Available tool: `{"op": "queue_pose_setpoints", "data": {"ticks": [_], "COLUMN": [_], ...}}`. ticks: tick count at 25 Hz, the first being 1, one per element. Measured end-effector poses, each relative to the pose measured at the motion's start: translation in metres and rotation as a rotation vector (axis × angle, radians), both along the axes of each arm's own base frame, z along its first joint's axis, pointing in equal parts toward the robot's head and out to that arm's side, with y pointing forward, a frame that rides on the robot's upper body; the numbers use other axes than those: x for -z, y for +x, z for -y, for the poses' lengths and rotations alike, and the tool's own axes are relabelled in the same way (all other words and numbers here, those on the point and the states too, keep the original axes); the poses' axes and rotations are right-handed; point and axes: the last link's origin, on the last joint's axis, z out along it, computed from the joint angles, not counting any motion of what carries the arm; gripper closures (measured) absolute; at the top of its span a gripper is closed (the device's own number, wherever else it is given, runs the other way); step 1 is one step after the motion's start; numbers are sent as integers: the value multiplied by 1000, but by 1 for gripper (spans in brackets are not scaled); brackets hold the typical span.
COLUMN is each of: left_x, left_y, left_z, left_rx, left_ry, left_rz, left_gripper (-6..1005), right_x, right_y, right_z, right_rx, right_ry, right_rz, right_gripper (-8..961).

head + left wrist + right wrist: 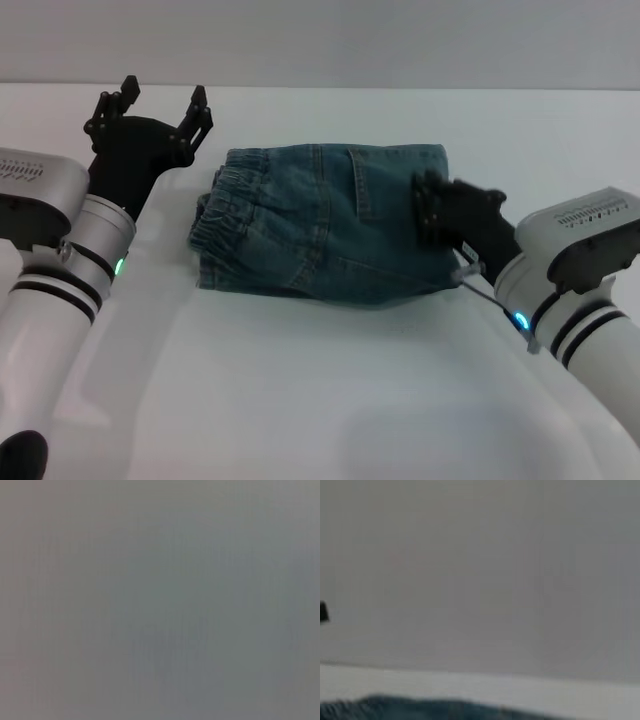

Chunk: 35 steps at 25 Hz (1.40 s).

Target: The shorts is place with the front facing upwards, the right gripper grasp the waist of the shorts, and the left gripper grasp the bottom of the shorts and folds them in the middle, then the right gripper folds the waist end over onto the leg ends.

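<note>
Left gripper (160, 106): fingers (197, 108) spread wide, nothing between them, raised beside the far left corner of the shorts (325, 220), apart from the cloth. Silver-white arm with black rings and a green light behind it.

Right gripper (428, 212): black fingertips at the right edge of the folded denim; whether spread or pinching, cannot tell. Thin grey cable (478, 283) along its wrist.

Shorts lie folded into a compact rectangle mid-table (300, 400), long axis left–right. Ruffled waist (222, 215) points toward the left side (pocket stitching faces up).

No legible writing. Left wrist view shows plain grey; right wrist view catches only a denim edge (420, 707).
</note>
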Motion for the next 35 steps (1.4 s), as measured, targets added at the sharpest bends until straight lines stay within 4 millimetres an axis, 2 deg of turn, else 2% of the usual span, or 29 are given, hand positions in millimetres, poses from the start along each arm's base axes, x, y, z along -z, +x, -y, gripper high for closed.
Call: {"op": "queue_pose_setpoints", "data": {"ticks": [4,7,13,17,20,24,27,30,32,35], "left_x": [0,0,0,0,-2,-8,-14,-20,-23,-26], "left_y": [0,-1,1,1,-1,-10,-29,-51,-60,-66], "left_z": [-1,-2,-3,-2,2,3,1,1,3,6], "left_rx": [1,0,8,14,41,32,-21,-81,-102,-109], "left_ry": [-2,-5,-1,1,34,59,55,48,48,63], "left_rz": [-6,-13,-13,-15,-27,1,44,63,47,33], "left_gripper": [197,197,197,197,197,197,197,197,197,197], "right_x": [4,7,-5,-30,-55,-98,-126,-137,-141,-146], "right_y": [19,20,5,1,7,36,67,92,101,111], "right_z": [3,3,2,4,9,28,50,67,73,80], "right_rx": [89,94,-11,-125,-189,-120,-36,41,70,104], "right_ry": [-60,-84,-17,132,301,556,693,732,733,752], "right_rz": [-2,2,-39,-34,16,12,25,42,42,30], "right_gripper": [836,950,955,927,906,878,857,836,822,686]}}
